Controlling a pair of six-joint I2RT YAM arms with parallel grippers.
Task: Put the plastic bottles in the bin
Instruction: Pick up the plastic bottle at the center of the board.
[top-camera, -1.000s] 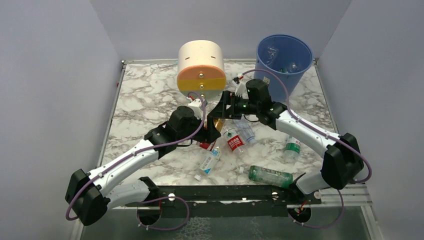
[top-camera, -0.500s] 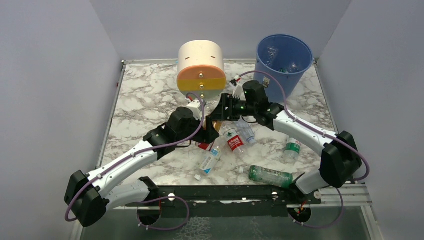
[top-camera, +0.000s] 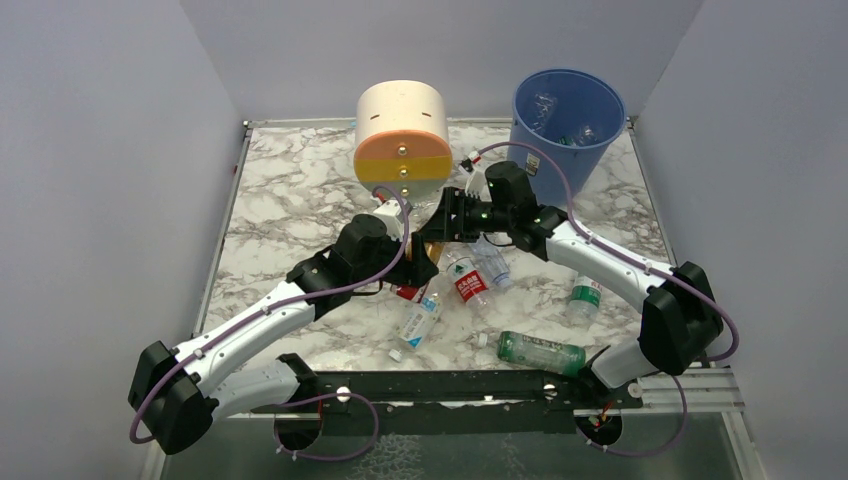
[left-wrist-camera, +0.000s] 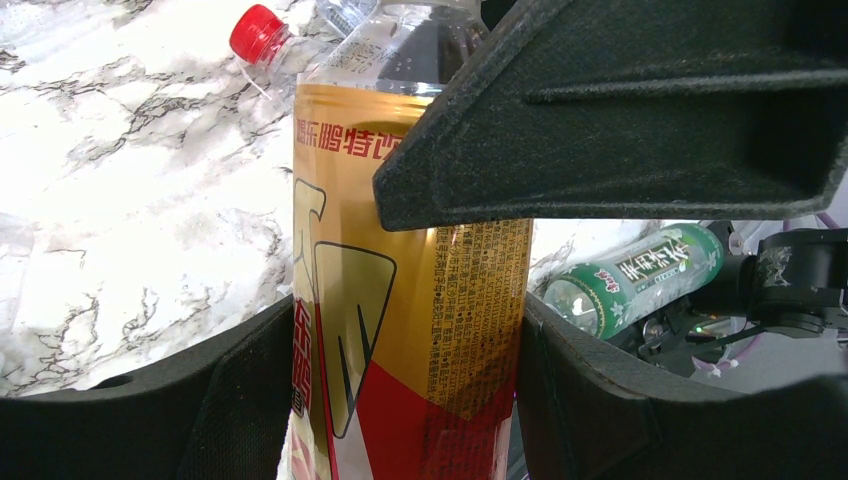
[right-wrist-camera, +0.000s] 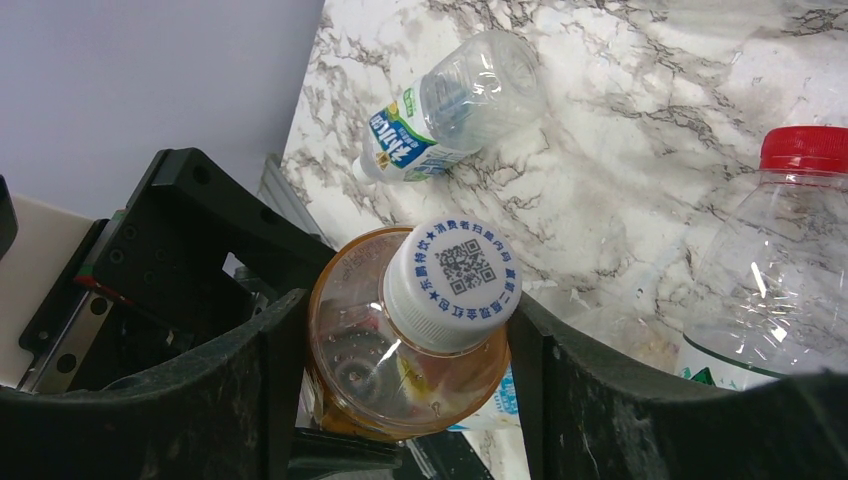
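Note:
A bottle with a gold-and-red label (left-wrist-camera: 400, 300) and a white cap (right-wrist-camera: 450, 283) hangs above the table's middle (top-camera: 432, 245). My left gripper (left-wrist-camera: 405, 400) is shut on its body. My right gripper (right-wrist-camera: 410, 370) comes from the other side, with its fingers pressed against both sides of the shoulder below the cap. The blue bin (top-camera: 568, 115) stands at the back right with a few bottles inside. Loose bottles lie below the grippers: a red-labelled one (top-camera: 468, 280), a blue-labelled one (top-camera: 418, 322), a green one (top-camera: 540, 351) and a green-labelled one (top-camera: 585, 297).
The cream-and-orange drawer unit (top-camera: 403, 130) stands at the back, just behind the grippers. A red-capped clear bottle (right-wrist-camera: 780, 260) and a bottle with a blue-and-green label (right-wrist-camera: 450, 110) lie on the marble under my right wrist. Grey walls close in both sides.
My right gripper moved a little left onto the top of the gold-labelled bottle that my left gripper holds. In the last half second only its fingers moved, closing on the bottle.

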